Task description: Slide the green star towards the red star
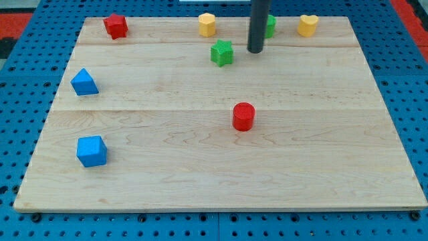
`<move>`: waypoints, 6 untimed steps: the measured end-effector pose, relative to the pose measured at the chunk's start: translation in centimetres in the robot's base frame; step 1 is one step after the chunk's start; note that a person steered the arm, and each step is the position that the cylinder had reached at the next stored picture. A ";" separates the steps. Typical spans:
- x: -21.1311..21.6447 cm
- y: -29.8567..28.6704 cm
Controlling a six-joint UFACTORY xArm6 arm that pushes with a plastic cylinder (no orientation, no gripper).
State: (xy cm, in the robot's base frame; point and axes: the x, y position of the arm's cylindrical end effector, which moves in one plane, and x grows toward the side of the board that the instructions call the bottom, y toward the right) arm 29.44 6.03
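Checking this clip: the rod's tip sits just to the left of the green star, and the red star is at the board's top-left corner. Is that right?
Not quite. In the camera view my tip sits just to the right of the green star, not its left, with a small gap between them. The rest holds: the red star is at the top-left corner of the board.

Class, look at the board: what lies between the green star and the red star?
Nothing: in the camera view, bare wood runs from the green star to the red star. My tip sits on the star's right.
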 end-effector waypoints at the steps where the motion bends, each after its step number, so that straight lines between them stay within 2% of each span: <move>1: -1.9 -7.2; 3: 3.0 -4.5; 4: 1.5 -10.1; 5: -1.7 -12.8; 6: 1.1 -15.6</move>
